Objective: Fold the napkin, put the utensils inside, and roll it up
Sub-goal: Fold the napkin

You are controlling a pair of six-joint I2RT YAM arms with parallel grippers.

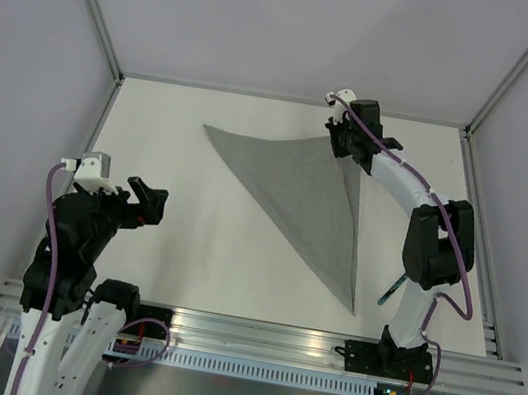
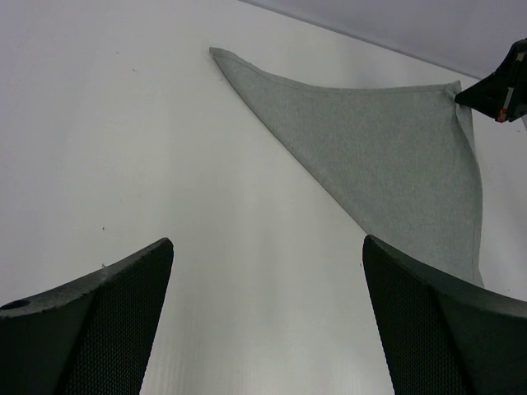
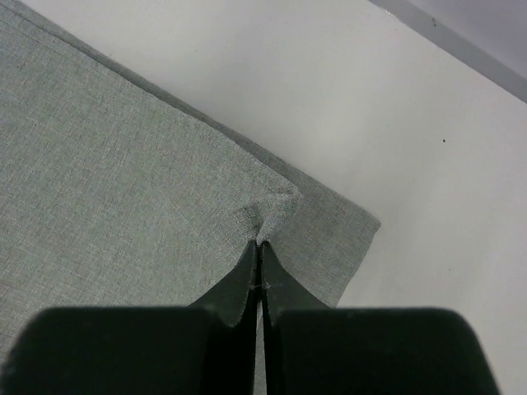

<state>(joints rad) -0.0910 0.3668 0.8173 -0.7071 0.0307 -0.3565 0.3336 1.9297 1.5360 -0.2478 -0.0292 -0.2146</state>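
My right tool [image 1: 338, 139] is closed on the top layer's corner of the matte mid-grey fabric napkin [image 1: 306, 189], which lies folded into a triangle on the white table [image 1: 183, 255]. My left tool [image 1: 149, 201] hangs open, well apart from the cloth. Only my fingertips [image 3: 247, 276] pinch a puckered tip, so I judge it could slip, or pulling away could drag the layer and open the fold. The pinched corner sits short of the lower one, risking a skewed fold. A thin dark teal-tinted utensil [image 1: 391, 288] lies just beside my right arm's base, where my elbow might knock it.
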